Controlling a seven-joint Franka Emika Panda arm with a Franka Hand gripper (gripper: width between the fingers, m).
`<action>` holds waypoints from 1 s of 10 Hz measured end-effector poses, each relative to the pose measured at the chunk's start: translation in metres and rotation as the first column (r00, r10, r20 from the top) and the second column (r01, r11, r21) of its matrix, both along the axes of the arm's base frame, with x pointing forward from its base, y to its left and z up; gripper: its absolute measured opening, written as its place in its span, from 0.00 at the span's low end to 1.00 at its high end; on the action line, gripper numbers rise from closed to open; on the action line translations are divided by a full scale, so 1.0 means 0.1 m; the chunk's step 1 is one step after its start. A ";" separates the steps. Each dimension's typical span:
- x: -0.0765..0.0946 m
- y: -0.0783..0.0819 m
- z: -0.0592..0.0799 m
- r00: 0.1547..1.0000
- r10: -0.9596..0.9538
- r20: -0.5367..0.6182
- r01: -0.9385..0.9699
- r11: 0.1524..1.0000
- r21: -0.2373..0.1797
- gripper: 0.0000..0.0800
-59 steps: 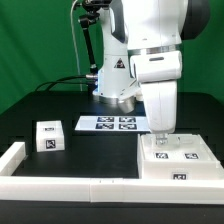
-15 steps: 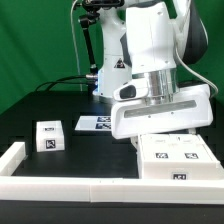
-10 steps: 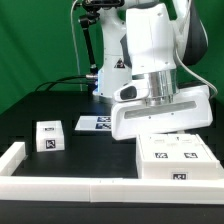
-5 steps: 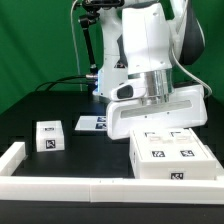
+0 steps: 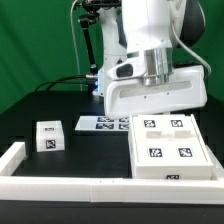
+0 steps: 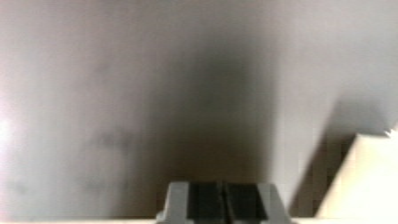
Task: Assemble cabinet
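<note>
Gripper (image 6: pixel 222 203) hanging just behind the cabinet (image 5: pixel 170 150), lower right.
Small white block (image 5: pixel 48 137) sits lower left; the fingers pinch nothing.

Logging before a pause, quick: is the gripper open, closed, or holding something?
Gripper: closed and empty, though its fingertips are hidden in the exterior view, and the wrist view is dark and blurred.
</note>
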State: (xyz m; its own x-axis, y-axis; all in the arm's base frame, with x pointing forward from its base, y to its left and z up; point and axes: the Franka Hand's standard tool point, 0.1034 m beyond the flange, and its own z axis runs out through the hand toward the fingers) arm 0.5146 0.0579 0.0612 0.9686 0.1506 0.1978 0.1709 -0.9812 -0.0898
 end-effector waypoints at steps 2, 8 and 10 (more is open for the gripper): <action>0.06 0.01 0.21 1.000 0.008 0.014 -0.007 1.000 -0.008 0.00; 0.23 0.02 0.44 1.000 0.022 0.000 -0.022 1.000 -0.010 0.00; 0.23 0.04 0.52 0.999 0.025 -0.021 -0.025 1.000 -0.010 0.00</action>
State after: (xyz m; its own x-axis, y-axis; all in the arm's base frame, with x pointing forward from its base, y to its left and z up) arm 0.5377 0.0617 0.1129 0.9685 0.1770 0.1753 0.1937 -0.9775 -0.0833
